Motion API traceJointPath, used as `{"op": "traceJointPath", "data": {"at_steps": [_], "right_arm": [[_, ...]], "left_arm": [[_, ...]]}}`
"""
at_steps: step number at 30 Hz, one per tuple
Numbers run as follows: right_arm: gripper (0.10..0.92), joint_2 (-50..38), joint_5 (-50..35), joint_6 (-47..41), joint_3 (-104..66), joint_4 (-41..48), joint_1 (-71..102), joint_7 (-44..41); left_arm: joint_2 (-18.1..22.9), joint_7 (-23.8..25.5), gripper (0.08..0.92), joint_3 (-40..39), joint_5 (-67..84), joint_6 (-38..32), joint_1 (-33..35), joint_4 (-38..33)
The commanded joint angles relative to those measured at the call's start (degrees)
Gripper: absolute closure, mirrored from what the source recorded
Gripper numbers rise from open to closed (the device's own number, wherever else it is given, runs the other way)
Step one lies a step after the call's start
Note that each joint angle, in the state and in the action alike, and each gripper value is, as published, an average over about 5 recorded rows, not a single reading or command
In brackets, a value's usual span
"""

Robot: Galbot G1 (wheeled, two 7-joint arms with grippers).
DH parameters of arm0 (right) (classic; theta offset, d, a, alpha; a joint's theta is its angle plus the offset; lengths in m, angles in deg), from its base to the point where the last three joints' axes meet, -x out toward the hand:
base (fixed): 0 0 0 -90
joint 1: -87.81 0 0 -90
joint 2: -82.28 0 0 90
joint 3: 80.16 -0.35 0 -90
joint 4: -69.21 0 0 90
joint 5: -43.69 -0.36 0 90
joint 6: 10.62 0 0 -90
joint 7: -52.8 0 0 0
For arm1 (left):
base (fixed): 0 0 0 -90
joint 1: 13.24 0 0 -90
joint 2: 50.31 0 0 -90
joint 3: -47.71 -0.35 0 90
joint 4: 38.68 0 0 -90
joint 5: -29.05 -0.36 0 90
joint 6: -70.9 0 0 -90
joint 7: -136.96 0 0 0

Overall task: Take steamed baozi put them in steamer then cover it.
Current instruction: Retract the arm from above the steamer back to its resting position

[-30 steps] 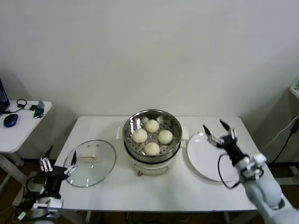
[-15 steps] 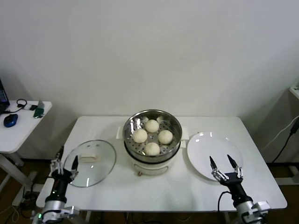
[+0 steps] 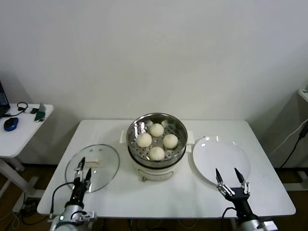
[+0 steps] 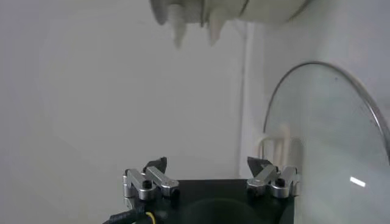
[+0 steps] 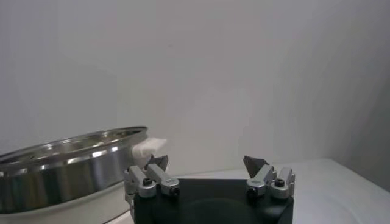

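Observation:
The steamer (image 3: 156,142) stands mid-table, a shiny steel basket on a white base, with several cream-white baozi (image 3: 156,129) resting on its perforated floor. The cover (image 3: 98,171), a clear glass lid with a white handle (image 3: 94,162), lies flat on the table to the steamer's left. My left gripper (image 3: 83,168) is open over the cover's near-left rim, fingers pointing away from me. In the left wrist view the cover (image 4: 329,140) sits just beyond the open left gripper (image 4: 207,164). My right gripper (image 3: 227,174) is open at the plate's near edge, holding nothing. The right wrist view shows the steamer (image 5: 67,164) off to one side of the right gripper (image 5: 206,161).
A flat white plate (image 3: 221,154) lies right of the steamer. The white table (image 3: 168,197) has bare surface along its front edge. A small side table (image 3: 19,132) with a mouse and cables stands at the far left.
The left gripper has come down from beyond the table's left edge to the cover's near rim. The right gripper has swung from above the plate's far right down to its near edge.

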Motion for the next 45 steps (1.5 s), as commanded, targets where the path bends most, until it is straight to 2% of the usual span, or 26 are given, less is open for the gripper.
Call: {"op": "traceJointPath", "data": {"at_steps": [1,14,26,35,45], "right_arm": [[0.203,1.78,0.73,0.82,-0.37,-0.66,1.48,-0.20],[0.203,1.77,0.57,0.64,-1.14,-2.68,1.69,-0.11],[0.203,2.08,1.53,0.90,-1.10,-3.05,1.45,0.08],[0.203,2.64,2.17,1.36,-0.91,-3.13,1.78,-0.21],[0.203,2.93,3.02,1.94,-0.84,-3.35,1.94,-0.67]], "left_arm": [[-0.06,0.85,0.177,-2.22,-4.62,2.40,-7.28,7.09],[-1.23,-0.29,0.177,-2.39,-4.37,1.74,-12.62,14.95],[-1.54,-1.32,0.194,-2.27,-4.48,0.88,-13.98,17.30],[-1.76,-1.33,0.415,-1.78,-4.54,-0.31,-14.53,19.38],[-1.27,-2.05,0.727,-0.91,-4.58,-0.59,-15.16,20.43]]}}
